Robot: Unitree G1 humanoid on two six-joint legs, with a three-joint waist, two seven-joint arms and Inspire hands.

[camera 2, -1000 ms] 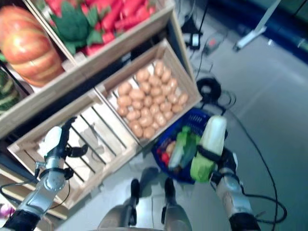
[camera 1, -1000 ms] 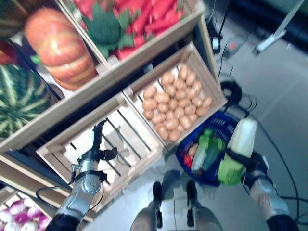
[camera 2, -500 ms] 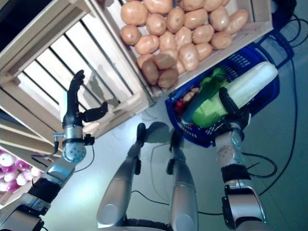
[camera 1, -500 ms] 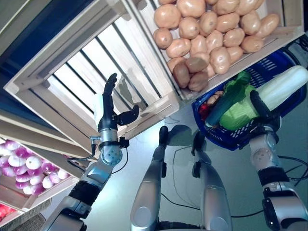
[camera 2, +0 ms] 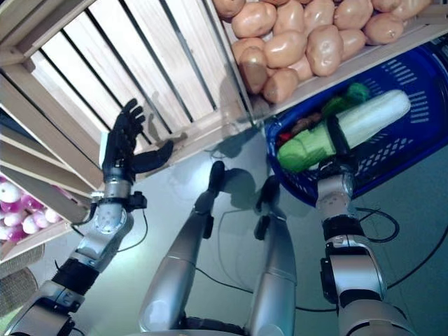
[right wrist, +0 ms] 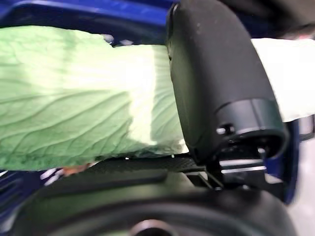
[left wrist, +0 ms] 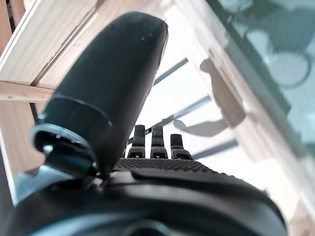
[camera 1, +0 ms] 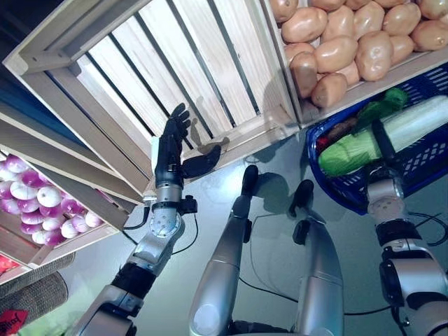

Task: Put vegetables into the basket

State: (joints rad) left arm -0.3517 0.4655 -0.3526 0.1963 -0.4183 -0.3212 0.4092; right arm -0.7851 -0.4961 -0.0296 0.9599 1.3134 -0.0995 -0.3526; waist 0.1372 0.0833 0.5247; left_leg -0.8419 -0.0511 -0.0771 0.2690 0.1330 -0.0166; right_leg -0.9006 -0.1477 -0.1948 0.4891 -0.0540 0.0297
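My right hand (camera 1: 383, 148) is shut on a long cabbage with a green leafy end and a white stalk end (camera 1: 413, 123), held level over the blue plastic basket (camera 1: 427, 168) on the floor. The right wrist view shows my thumb (right wrist: 216, 83) curled over the cabbage (right wrist: 78, 98). A green vegetable (camera 1: 381, 105) and a red one (camera 1: 323, 142) lie in the basket beside it. My left hand (camera 1: 170, 143) is open and empty, fingers straight, in front of the slatted wooden crate (camera 1: 175, 63); it also shows in the left wrist view (left wrist: 108, 83).
A wooden crate of potatoes (camera 1: 350, 42) stands just above the basket's rim. A lower shelf with purple and white round vegetables (camera 1: 38, 203) is at the left. Grey floor (camera 1: 266, 280) lies between the stand and me.
The camera has tilted further down, so the whole scene has shifted. The cabbage now lies lower over the basket. The left hand stays open by the slatted crate.
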